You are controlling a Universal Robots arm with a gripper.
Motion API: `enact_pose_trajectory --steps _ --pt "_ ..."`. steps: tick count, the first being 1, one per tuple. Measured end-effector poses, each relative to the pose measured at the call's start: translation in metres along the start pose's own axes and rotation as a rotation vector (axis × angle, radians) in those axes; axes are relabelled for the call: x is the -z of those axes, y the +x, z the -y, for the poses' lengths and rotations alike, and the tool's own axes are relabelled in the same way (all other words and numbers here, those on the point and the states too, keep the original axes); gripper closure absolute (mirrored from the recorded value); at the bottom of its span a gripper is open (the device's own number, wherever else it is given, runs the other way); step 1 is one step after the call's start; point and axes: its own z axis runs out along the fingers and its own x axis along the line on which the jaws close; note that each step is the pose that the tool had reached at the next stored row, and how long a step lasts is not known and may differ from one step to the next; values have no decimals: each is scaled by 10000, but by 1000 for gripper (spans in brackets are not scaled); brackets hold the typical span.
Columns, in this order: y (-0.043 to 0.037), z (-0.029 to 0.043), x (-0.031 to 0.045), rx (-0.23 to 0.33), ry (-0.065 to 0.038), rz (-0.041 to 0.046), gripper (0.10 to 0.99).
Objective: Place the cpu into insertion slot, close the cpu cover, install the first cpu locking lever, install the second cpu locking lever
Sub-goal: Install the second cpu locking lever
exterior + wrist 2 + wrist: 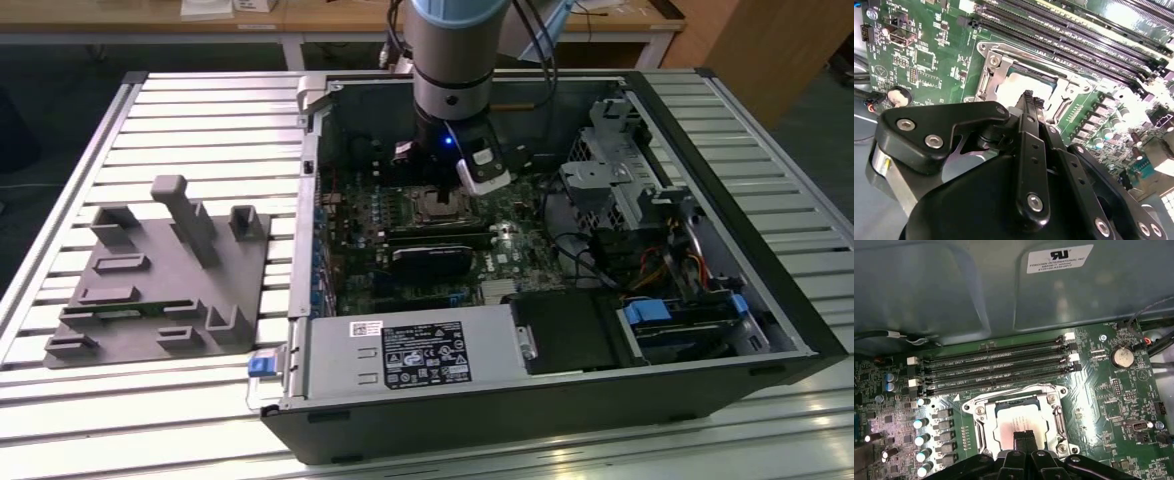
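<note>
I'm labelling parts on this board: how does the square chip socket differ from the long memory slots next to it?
The chip socket is square with a silvery metal frame; the memory slots are long, narrow and black. The socket holds a pale metal-topped chip; the slots sit bare, with nothing plugged in. The gripper hangs over the socket, fingertips together, not over the slots. Both sit flat on the same green board, side by side.

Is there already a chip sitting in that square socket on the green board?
Yes, in the first wrist view the silver-grey cpu lies inside the insertion slot, with the gripper directly over it, fingertips together.
</note>
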Motion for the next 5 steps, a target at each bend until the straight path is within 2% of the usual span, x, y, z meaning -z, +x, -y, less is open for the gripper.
enact_pose_trajectory --steps 5 --pt "0 0 0 0 14 3 980"
